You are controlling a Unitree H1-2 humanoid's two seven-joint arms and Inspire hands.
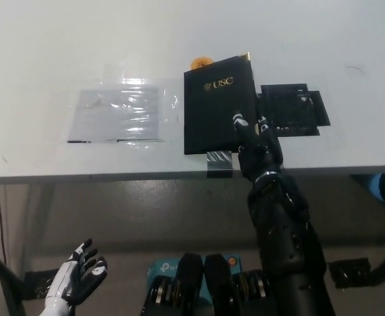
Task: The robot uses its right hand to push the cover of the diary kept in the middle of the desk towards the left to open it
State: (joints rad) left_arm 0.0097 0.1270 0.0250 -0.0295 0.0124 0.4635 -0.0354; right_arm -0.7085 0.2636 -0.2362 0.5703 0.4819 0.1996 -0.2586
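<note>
One diary (215, 105) with its cover slightly raised is lying on the table (47, 52); right hand (256, 148) is resting fingers (239, 122) on it, gripping nothing; left hand (79, 276) is hanging spread, empty.

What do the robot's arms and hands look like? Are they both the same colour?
No, they differ. The right hand is black with small white marks near the fingertips, on a thick, bulky black arm built from chunky jointed sections, with a pale ring at the wrist. The left hand is white with dark patches between the fingers and on the palm. No loose cables show on either one.
</note>
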